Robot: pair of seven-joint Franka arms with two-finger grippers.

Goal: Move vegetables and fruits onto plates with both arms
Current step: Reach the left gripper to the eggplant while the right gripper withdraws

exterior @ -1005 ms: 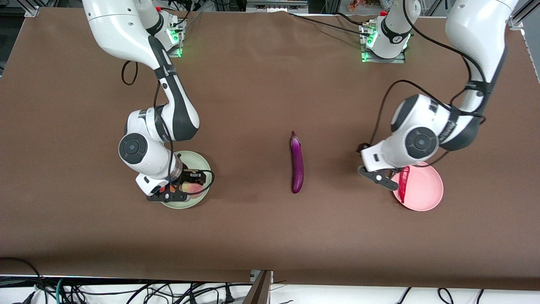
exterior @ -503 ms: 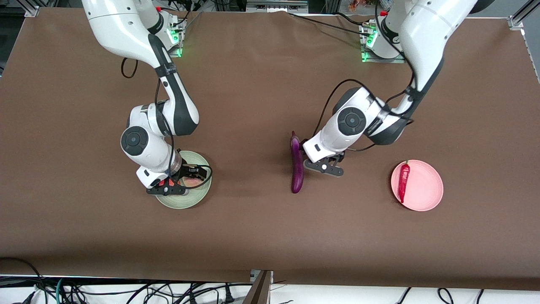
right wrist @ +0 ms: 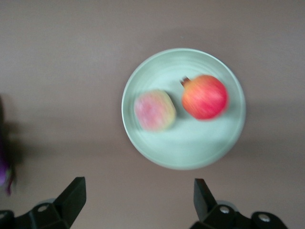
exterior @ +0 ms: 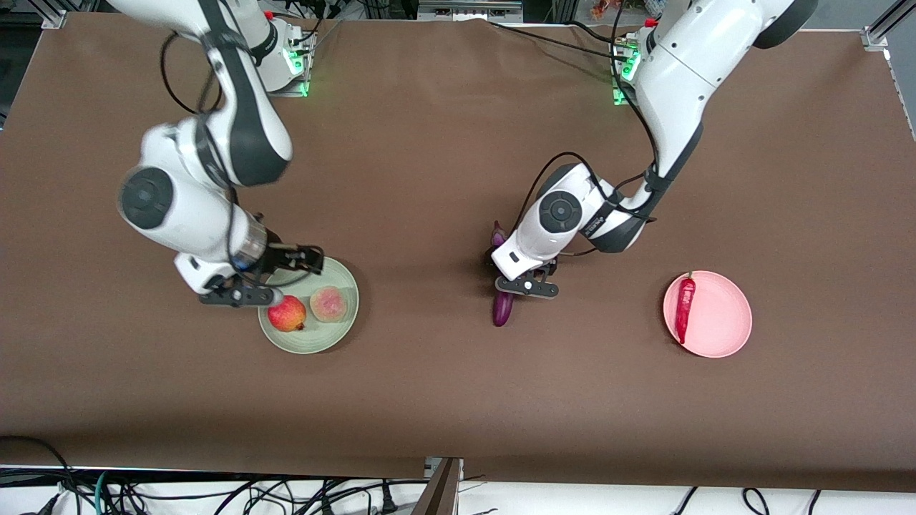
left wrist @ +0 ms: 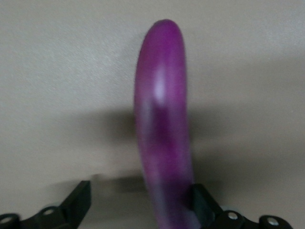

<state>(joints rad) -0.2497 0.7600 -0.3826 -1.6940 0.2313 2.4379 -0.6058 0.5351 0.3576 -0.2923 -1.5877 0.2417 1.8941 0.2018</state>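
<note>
Eggplant [exterior: 503, 307] lies mid-desk [exterior: 444, 400], and my left claw [exterior: 526, 286] is down over its middle. In the left wrist view the purple body [left wrist: 162, 119] runs between the fingers [left wrist: 202, 202], one of them touching its side and the other standing apart, so I'd call it not clamped, though the picture is blurry. My right claw [exterior: 236, 295] hangs over the rim of the green plate [exterior: 315, 342], fingers spread and empty. On that plate the red fruit [exterior: 287, 314] and the pale fuzzy fruit [exterior: 328, 304] sit just beside each other. The chili [exterior: 685, 307] lies on the pink plate [exterior: 723, 322], toward the left arm's end.
</note>
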